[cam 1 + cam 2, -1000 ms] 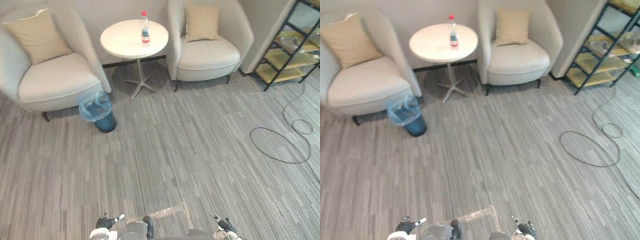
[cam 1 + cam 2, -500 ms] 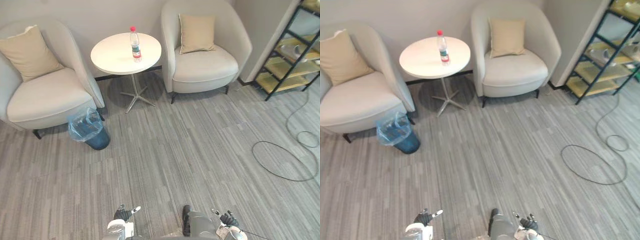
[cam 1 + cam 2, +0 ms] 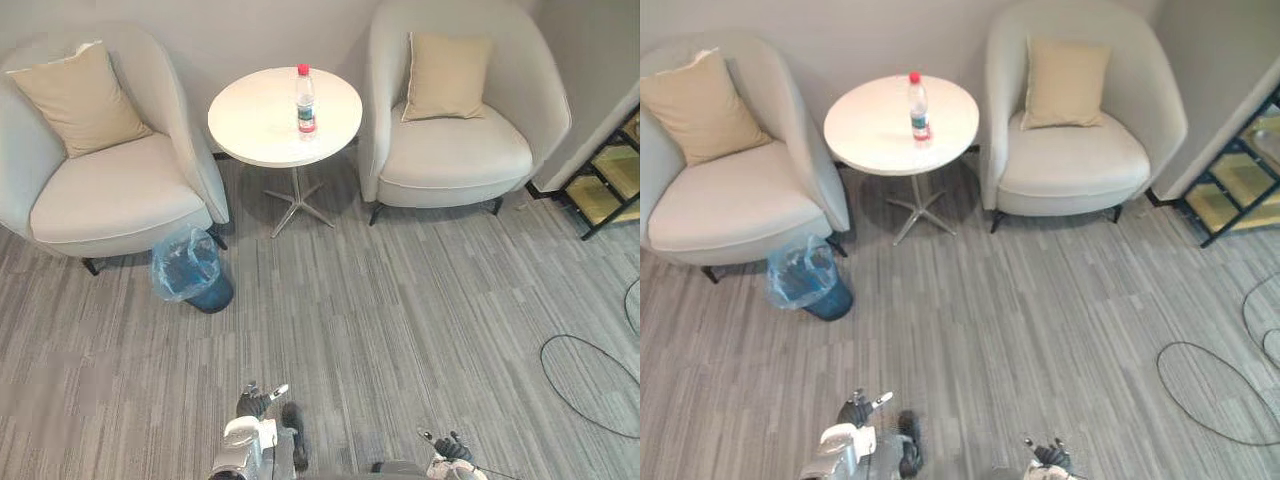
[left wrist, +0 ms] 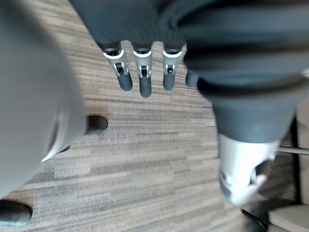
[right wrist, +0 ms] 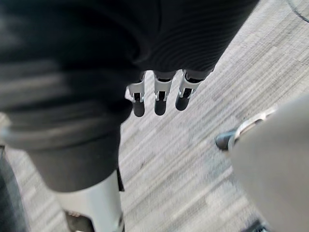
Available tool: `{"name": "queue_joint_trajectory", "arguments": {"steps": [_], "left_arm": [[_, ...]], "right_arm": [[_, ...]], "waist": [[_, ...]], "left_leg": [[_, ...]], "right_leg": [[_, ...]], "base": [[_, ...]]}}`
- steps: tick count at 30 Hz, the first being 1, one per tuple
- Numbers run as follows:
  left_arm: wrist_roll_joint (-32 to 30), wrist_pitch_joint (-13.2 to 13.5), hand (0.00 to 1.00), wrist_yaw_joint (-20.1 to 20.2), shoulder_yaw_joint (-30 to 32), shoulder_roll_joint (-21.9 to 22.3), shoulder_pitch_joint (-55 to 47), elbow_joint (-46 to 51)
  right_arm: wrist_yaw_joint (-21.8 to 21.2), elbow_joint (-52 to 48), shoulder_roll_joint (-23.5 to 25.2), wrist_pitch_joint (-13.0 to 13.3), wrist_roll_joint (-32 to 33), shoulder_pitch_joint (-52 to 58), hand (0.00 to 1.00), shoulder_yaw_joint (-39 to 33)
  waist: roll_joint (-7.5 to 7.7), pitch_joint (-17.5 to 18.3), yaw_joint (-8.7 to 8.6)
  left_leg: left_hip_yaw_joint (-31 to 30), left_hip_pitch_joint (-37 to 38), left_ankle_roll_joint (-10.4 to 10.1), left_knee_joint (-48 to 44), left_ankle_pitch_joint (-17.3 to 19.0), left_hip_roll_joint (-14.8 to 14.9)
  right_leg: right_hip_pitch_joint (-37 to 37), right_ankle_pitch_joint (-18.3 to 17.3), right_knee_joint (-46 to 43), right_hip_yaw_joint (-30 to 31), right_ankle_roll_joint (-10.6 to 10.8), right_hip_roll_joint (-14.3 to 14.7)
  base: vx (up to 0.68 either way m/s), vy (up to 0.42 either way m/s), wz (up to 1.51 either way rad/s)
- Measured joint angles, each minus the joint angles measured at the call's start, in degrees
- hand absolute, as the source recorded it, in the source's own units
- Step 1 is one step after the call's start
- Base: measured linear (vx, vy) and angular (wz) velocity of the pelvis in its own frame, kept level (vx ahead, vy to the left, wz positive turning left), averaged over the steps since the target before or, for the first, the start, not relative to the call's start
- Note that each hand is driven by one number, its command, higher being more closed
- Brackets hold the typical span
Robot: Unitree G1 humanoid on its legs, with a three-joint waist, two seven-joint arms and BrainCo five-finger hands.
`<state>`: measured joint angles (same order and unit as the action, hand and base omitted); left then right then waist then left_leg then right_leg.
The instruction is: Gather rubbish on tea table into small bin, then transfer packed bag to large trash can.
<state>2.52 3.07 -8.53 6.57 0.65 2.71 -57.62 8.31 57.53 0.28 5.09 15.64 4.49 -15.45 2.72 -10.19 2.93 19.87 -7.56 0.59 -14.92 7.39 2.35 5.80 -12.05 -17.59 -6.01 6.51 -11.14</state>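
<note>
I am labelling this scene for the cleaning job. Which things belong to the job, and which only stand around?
For the job: bottle, upright on the tea table; small bin with a blue bag, on the floor.

Only standing around: left armchair, right armchair, left cushion, right cushion, shelf rack.

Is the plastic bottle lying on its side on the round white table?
No, the plastic bottle stands upright on the round white table.

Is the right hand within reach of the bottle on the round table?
Probably not: the right hand hangs low at the robot's side, while the bottle stands on the table far across the floor. Nothing blocks the way; walking closer should do.
</note>
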Motion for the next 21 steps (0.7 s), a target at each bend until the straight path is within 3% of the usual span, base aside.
{"name": "queue_joint_trajectory", "arguments": {"steps": [1, 2, 3, 4, 5, 8, 10, 11, 13, 14, 16, 17, 18, 19, 21], "left_arm": [[0.0, -0.1, 0.00, 0.0, -1.6, -0.6, 0.0, -1.0], [0.0, -0.3, 0.00, 0.1, -2.6, -1.0, 0.0, -1.8], [0.0, -0.8, 0.00, 0.1, -3.8, -1.7, 0.0, -2.9], [0.0, -1.0, 0.00, 0.1, -3.8, -1.7, -0.1, -3.2], [0.0, -1.0, 0.00, 0.1, -3.8, -1.8, -0.2, -3.6], [0.0, -1.0, 0.00, 0.1, -3.6, -1.9, -0.4, -3.9], [0.0, -1.0, 0.00, 0.0, -3.5, -1.9, -0.5, -4.0], [0.0, -1.0, 0.00, 0.1, -3.5, -1.9, -0.5, -4.1], [0.0, -1.0, 0.00, 0.1, -3.2, -2.1, -0.7, -4.1], [0.0, -1.0, 0.00, 0.2, -2.0, -1.1, -0.3, -4.7], [-0.1, -0.9, 0.00, 1.0, -0.2, 0.8, -0.2, -4.8], [-0.1, -0.9, 0.00, 1.2, 0.4, 1.2, -0.1, -4.7], [-0.1, -0.9, 0.00, 1.3, 1.6, 2.0, -0.1, -3.8], [0.0, -0.7, 0.00, 1.3, 3.7, 2.1, -0.5, 0.3], [0.0, -0.3, 0.00, 1.8, 3.5, 2.0, -0.5, 1.0]], "right_arm": [[-0.4, -0.3, -0.4, 0.0, -0.1, -0.1, 0.00, 0.0], [-0.5, -0.4, -0.4, 0.0, -0.2, 0.0, 0.00, 0.0], [-0.6, -0.4, -0.3, 0.1, -0.8, 0.0, 0.00, 0.0], [-0.7, -0.4, -0.4, -0.1, -1.2, 0.1, 0.00, 0.0], [-0.9, -0.6, -0.4, 0.0, -2.1, 0.1, 0.00, 0.0], [-1.2, -1.9, -0.5, 0.1, -2.2, -0.2, 0.00, -0.1], [-1.2, -2.3, -0.7, 0.1, -2.2, -0.5, 0.00, -0.2], [-1.4, -2.2, -0.9, 0.0, -2.2, -1.0, 0.00, -0.2], [-1.5, -1.8, -0.6, 0.0, -2.2, -0.8, 0.00, -0.1], [-1.7, -1.6, -1.2, 0.1, -2.2, -1.8, 0.00, -1.1], [-1.6, -1.6, -1.6, 0.0, -2.1, -2.4, 0.00, -1.9], [-1.5, -1.6, -1.6, 0.1, -2.2, -2.4, 0.00, -2.0], [-1.5, -1.6, -1.7, 0.0, -2.2, -2.2, 0.00, -2.1], [-0.9, -1.5, -2.4, -0.3, -2.2, -2.2, 0.00, 0.0], [-1.6, -1.4, -3.1, -1.1, -1.6, -3.0, 0.00, -0.5]], "waist": [[-0.36, 0.0, -0.25], [-0.55, -0.1, -0.79], [-0.70, -0.2, -1.43], [-0.60, -0.1, -1.50], [-0.62, -0.1, -1.83], [-1.07, -0.4, -2.80], [-1.63, -0.7, -3.23], [-2.32, -1.1, -3.62], [-1.38, -0.7, -3.59], [-3.03, -1.6, -3.80], [-4.46, -1.8, -3.73], [-4.57, -1.8, -3.88], [-4.51, -1.9, -4.04], [-5.00, -2.6, -2.31], [-4.84, -2.5, -1.70]], "left_leg": [[0.1, 3.0, 0.0, 0.9, 1.6, -0.3], [-0.1, 4.7, 0.1, 1.3, 2.5, -0.6], [-0.4, 7.8, -0.1, 2.1, 3.6, -0.9], [-0.3, 9.7, -0.2, 2.8, 3.8, -1.2], [-0.2, 14.0, -0.2, 5.4, 3.8, -1.4], [-0.8, 17.5, -0.2, 8.1, 3.8, -0.6], [-2.1, 18.1, -0.4, 8.3, 4.0, 0.7], [-3.9, 19.3, -1.9, 8.4, 4.8, 2.4], [-5.4, 19.9, -3.7, 8.5, 5.9, 2.1], [-7.0, 21.5, -6.2, 8.9, 7.5, 3.7], [-8.5, 21.0, -6.1, 5.9, 7.4, 5.2], [-9.4, 19.6, -6.2, 2.6, 7.4, 6.0], [-11.5, 14.9, -6.3, -7.9, 7.5, 7.9], [-11.7, 0.9, -7.2, -36.4, 6.9, 14.2], [-7.1, -3.5, -6.2, -33.7, 7.4, 13.8]], "right_leg": [[-4.3, 1.2, -12.6, 1.2, 2.3, -0.9], [-7.3, 2.0, -19.6, 1.8, 4.0, -1.5], [-10.9, 1.5, -29.4, 2.1, 4.2, -2.2], [-12.3, 0.5, -32.9, 2.0, 3.9, -2.4], [-15.6, -1.7, -36.0, -0.2, 2.3, -2.8], [-20.0, -3.9, -28.9, -4.7, -0.8, -2.1], [-21.6, -3.6, -21.9, -4.9, -1.5, -0.4], [-21.9, 0.5, -10.2, -2.4, -2.4, 2.4], [-21.1, 5.5, -3.1, -0.1, -2.5, 2.8], [-20.6, 7.1, -5.3, -0.6, -3.6, 4.2], [-20.8, 0.9, -9.6, -2.1, -4.1, 4.4], [-20.1, -0.1, -9.8, -3.0, -4.5, 4.5], [-17.7, -1.2, -8.7, -4.8, -4.9, 4.7], [-7.8, -3.5, -3.4, -7.8, -8.3, 8.0], [-4.0, -3.3, -0.9, -8.2, -7.6, 7.7]], "base": [[0.36, 0.203, -0.22], [0.34, 0.168, -0.01], [0.35, 0.118, 0.13], [0.42, 0.096, 0.11], [0.35, 0.048, 0.06], [0.33, -0.051, 0.24], [0.33, -0.206, 0.37], [0.31, -0.259, 0.47], [0.31, -0.260, 0.39], [0.35, -0.281, 0.23], [0.36, -0.324, 0.35], [0.30, -0.336, 0.64], [0.54, -0.436, 0.72], [0.65, -0.396, 0.54], [0.52, -0.139, -0.01]]}}
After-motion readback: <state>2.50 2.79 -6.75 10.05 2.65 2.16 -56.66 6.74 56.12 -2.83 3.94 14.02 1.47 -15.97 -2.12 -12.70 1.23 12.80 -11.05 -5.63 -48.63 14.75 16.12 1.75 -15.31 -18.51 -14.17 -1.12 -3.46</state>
